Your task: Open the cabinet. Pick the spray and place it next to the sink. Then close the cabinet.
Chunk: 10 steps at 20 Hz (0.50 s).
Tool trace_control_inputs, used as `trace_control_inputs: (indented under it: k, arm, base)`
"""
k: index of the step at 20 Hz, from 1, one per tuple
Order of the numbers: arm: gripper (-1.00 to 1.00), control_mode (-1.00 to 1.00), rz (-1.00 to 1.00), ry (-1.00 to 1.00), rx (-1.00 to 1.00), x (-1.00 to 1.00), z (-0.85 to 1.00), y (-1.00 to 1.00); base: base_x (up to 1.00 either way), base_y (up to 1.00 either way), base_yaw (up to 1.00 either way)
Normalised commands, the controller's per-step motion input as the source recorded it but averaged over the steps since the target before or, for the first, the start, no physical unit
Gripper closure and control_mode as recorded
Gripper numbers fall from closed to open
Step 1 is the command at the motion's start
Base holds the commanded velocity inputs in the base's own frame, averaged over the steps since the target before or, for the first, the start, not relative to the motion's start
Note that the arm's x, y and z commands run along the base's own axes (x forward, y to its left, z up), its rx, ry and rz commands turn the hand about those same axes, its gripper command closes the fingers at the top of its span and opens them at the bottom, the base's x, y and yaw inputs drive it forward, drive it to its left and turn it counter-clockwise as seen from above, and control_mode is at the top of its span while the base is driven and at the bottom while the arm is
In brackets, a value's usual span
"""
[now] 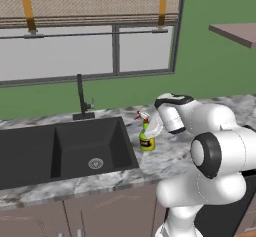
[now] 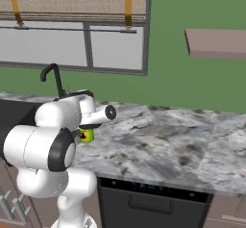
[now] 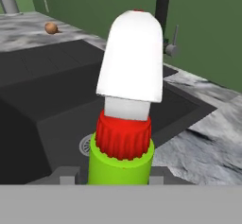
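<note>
Nearest you in the hand view, the spray rises straight up between the two dark fingertips of the gripper, its red collar and white trigger head right in front of the lens; the tips sit close on either side of the green neck, but you cannot tell whether they are pressing it or merely flanking it. Past the bottle, toward 10 o'clock in that view, you look down into the sink, with the round drain peeking out just left of the bottle. In the left base view, the spray stands upright on the marble counter just beside the sink's right rim, at about 9 o'clock from the arm's wrist, with the hand reaching to it from the right and covering part of it. In the right base view you catch only the yellow-and-black label of the spray under the forearm. Farther back, at 12 o'clock from the basin, the thin black faucet stands at the counter's rear edge, and beyond it the window fills the green wall. Far off at 11 o'clock in the hand view, a small orange ball lies on the counter.
</note>
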Motion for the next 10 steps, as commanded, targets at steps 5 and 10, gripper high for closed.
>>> trace_control_inputs:
  k: [5,10]
  arm:
    - [-1.00,-1.00,0.00,0.00,0.00,0.00,0.00,0.00]
    - [-1.00,-1.00,0.00,0.00,0.00,0.00,0.00,0.00]
  base:
    - [0.00,0.00,0.00]
    - [0.00,0.00,0.00]
